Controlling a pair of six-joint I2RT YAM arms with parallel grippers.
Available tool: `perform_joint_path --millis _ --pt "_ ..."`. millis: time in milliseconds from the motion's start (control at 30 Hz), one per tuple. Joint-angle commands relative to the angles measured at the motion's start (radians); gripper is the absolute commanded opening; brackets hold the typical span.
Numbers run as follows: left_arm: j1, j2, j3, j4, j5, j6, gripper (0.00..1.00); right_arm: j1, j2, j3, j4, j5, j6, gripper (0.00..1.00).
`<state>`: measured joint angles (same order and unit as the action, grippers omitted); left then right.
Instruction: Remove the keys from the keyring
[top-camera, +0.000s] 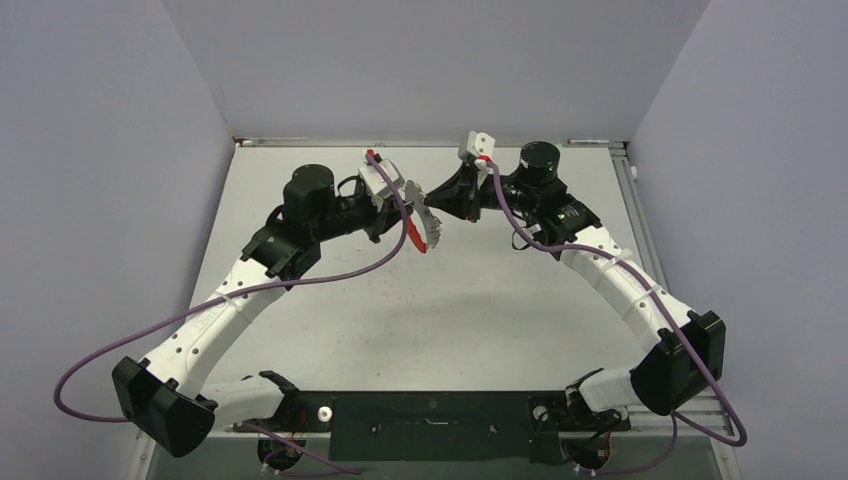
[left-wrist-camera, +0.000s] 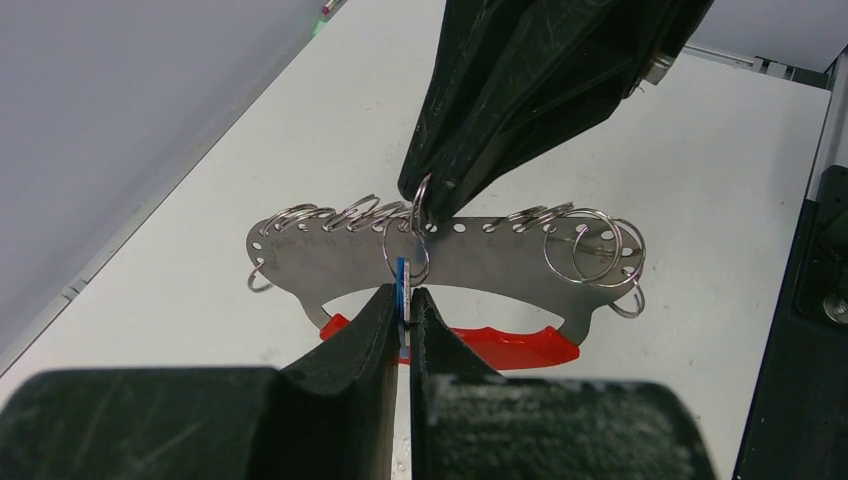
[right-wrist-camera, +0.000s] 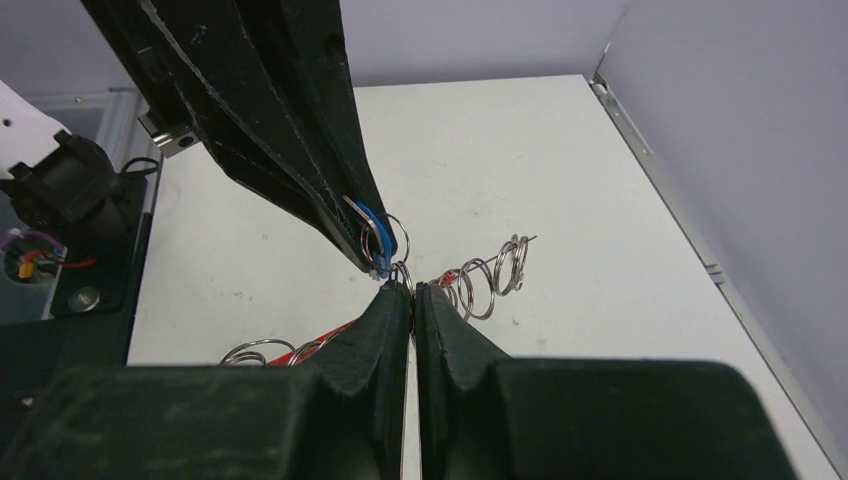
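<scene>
Hiding most of the blue key (left-wrist-camera: 401, 285): closed left jaws.

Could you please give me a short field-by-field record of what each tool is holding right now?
left tool: shut on the blue key
right tool: shut on a wire loop
keyring: held above the table, between both tools
loop position: upper edge of the keyring
key removal: not yet done; the blue key appears threaded on its ring
</scene>
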<state>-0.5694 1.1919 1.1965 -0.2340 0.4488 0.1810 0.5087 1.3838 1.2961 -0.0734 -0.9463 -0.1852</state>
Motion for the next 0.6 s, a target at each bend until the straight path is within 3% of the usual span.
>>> perform_joint_path --millis 0,567 --pt "0.006 -0.027 0.021 0.031 0.009 -0.018 0.00 -0.041 -0.046 -0.050 0.316 -0.068 0.218 0.05" --pt "-0.015 -0.002 0.044 0.009 0.020 0.041 0.00 -0.061 -0.045 -0.090 0.535 -0.143 0.428 0.05"
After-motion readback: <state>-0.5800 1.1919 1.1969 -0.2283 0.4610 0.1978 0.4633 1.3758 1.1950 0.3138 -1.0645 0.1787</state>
